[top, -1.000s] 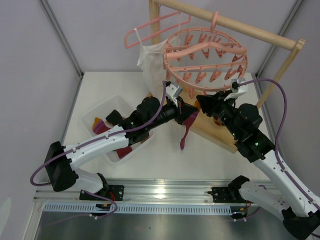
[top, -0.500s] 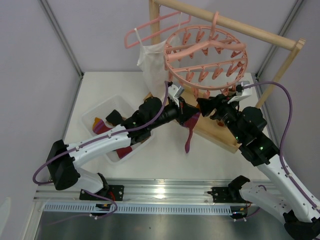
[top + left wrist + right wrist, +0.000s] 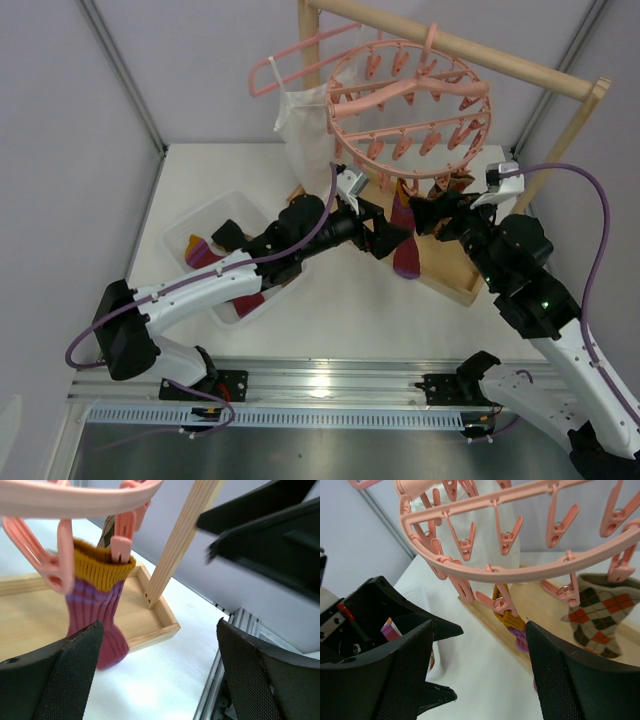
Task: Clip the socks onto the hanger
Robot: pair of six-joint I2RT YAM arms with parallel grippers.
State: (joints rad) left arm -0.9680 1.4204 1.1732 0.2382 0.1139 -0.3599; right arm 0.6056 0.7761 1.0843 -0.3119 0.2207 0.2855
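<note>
The clipped argyle sock (image 3: pixel 597 611) is shown plainly only from the right wrist; left gripper (image 3: pixel 157 632) and right gripper (image 3: pixel 479 630) are spread wide.

Overhead from behind, both wrists near hanger (image 3: pixel 75 497)

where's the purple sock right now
Top view, just right of centre: the purple sock hangs from a clip on the hanger's near rim, above the wooden tray, left of the argyle sock.
</note>
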